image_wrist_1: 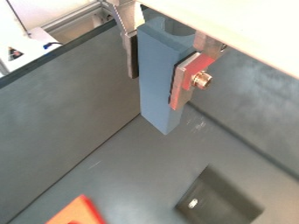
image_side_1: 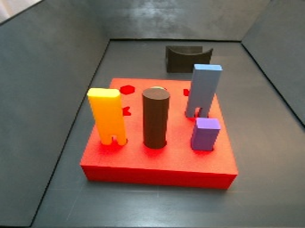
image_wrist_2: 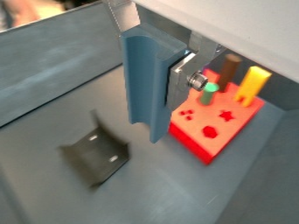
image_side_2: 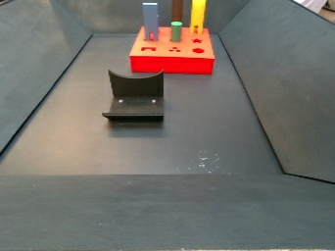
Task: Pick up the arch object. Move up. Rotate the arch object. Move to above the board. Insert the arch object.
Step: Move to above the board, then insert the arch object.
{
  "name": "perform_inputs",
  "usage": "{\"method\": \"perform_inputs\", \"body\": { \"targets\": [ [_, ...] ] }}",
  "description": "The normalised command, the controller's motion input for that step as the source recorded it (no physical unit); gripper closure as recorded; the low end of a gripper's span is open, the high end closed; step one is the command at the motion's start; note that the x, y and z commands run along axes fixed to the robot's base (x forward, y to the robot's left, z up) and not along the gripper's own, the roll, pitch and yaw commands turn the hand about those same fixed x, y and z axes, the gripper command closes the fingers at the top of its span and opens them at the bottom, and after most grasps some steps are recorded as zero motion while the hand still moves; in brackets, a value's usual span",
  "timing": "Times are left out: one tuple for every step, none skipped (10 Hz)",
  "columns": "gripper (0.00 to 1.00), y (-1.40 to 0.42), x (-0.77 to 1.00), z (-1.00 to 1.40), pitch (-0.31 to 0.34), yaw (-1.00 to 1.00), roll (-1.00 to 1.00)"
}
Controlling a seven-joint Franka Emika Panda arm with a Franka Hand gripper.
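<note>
My hand (image_wrist_2: 149,66) above grey floor, away from bright-red square board (image_wrist_2: 214,133); blue piece in grip; dark bracket fixture (image_side_2: 133,95) lies apart, approach pending.

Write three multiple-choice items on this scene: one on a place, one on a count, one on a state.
1. Where does the fixture stand?
A. on top of the red slab
B. on the floor, apart from the board
C. leaning on a peg

2. How many pegs stand in the board?
A. two
B. five
C. six

3. How is the gripper?
A. clamped on a peg in the board
B. resting on the slab
C. holding a blue piece above the floor between fixture and board

Key:
1. B, bare floor separates them in both side views.
2. B, yellow peg, brown peg, blue peg, purple peg, green peg.
3. C, a wrist view shows it holding a blue piece clear of both.
</note>
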Motion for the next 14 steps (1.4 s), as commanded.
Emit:
{"method": "perform_inputs", "body": {
  "targets": [
    [1.0, -1.0, 0.14, 0.09, 0.309, -0.07, 0.27],
    [1.0, -1.0, 0.14, 0.1, 0.279, -0.04, 0.2],
    [1.0, -1.0, 0.16, 0.09, 0.215, -0.01, 0.12],
    [1.0, -1.0, 0.16, 0.1, 0.178, 0.0, 0.09],
    [1.0, -1.0, 0.17, 0.1, 0.148, 0.01, 0.06],
    [1.0, -1.0, 0.18, 0.1, 0.139, 0.01, 0.05],
    [1.0, -1.0, 0.2, 0.1, 0.139, 0.01, 0.04],
    [1.0, -1.0, 0.21, 0.11, 0.142, 0.01, 0.03],
    [1.0, -1.0, 0.25, 0.12, 0.15, 0.01, 0.04],
    [1.0, -0.71, 0.23, 0.09, 0.15, 0.01, 0.06],
    [1.0, -0.44, 0.18, 0.06, 0.146, 0.01, 0.07],
    [1.0, -0.32, 0.15, 0.05, 0.138, 0.01, 0.08],
    [1.0, -0.18, 0.1, 0.03, 0.115, 0.01, 0.08],
    [1.0, 0.37, 1.0, -0.45, 0.034, -0.03, -0.12]
  ]
}}
